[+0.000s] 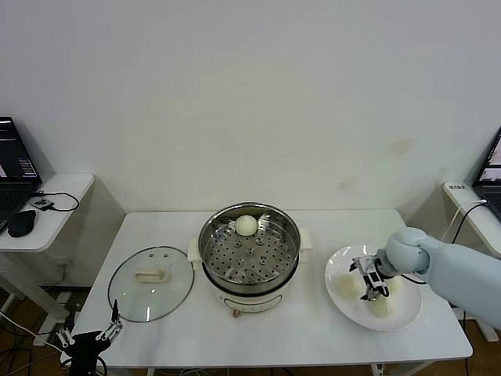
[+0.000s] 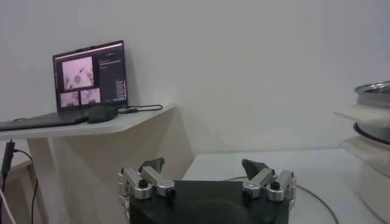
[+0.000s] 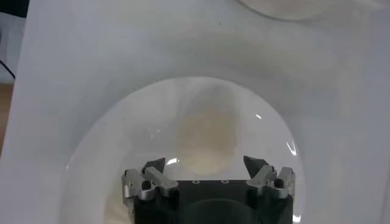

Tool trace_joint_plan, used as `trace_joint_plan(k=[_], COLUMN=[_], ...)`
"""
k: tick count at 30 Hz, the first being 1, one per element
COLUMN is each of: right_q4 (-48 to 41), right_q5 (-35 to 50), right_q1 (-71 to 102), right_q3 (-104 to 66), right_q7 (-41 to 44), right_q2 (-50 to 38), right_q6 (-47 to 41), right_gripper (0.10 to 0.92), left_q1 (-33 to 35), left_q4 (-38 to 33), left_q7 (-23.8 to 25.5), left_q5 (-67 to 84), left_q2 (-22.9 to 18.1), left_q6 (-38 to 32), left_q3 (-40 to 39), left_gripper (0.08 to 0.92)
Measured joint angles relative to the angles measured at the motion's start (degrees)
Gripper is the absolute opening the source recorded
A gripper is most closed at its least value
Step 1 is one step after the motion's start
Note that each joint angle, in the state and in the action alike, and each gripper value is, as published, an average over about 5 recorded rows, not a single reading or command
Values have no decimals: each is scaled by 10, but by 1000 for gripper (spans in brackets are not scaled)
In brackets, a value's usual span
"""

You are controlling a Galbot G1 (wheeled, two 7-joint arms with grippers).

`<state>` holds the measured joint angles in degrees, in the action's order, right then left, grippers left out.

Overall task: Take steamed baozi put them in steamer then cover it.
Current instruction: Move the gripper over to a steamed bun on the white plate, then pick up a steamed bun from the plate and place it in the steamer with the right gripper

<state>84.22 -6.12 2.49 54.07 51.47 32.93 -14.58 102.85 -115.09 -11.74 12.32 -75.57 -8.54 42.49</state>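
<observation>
The steamer [image 1: 249, 254] stands mid-table with one baozi [image 1: 246, 225] on its perforated tray, at the far side. The cover [image 1: 151, 283], a glass lid, lies flat on the table to its left. Three more baozi sit on a white plate [image 1: 407, 317] at the right: one [image 1: 345, 286] on its left side, one [image 1: 381, 307] nearer the front, one [image 1: 397, 285] partly behind the wrist. My right gripper [image 1: 376, 291] hangs low over the plate, open, its tips either side of a baozi [image 3: 206, 137] with gaps showing. My left gripper [image 1: 90, 338] idles open off the table's front left corner.
Side desks carry laptops at the far left [image 2: 91, 76] and far right [image 1: 491, 176]. A black mouse [image 1: 21, 223] and cables lie on the left desk. In the left wrist view the lid's rim [image 2: 317, 198] and the steamer's side [image 2: 375, 140] show beyond the open left gripper [image 2: 204, 167].
</observation>
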Motion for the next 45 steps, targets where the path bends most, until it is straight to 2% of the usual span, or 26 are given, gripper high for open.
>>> trace_joint_plan(k=[8,20,34,45], right_q4=[-6,1,31,50], right_q5=[-8,-6,53,168], right_q1=[11,5,-121,-323], right_q3=[-14,-21,10,100], right_q7=[0,10,31,23], right_q2=[8,1,-19,37], right_q6=[0,2,-9,-40], right_gripper=[655,588,594,602], left_q1=[1,2,3,2], left_q4=[0,-2,-9,-13], left_q7=[0,0,0,0], left_q5=[0,-1,0,0], left_q2=[-1,-2,4,10], left_q6=[0,-1,1,4], left_q3=[0,0,-4,-8], left_gripper=[823,823,823,823])
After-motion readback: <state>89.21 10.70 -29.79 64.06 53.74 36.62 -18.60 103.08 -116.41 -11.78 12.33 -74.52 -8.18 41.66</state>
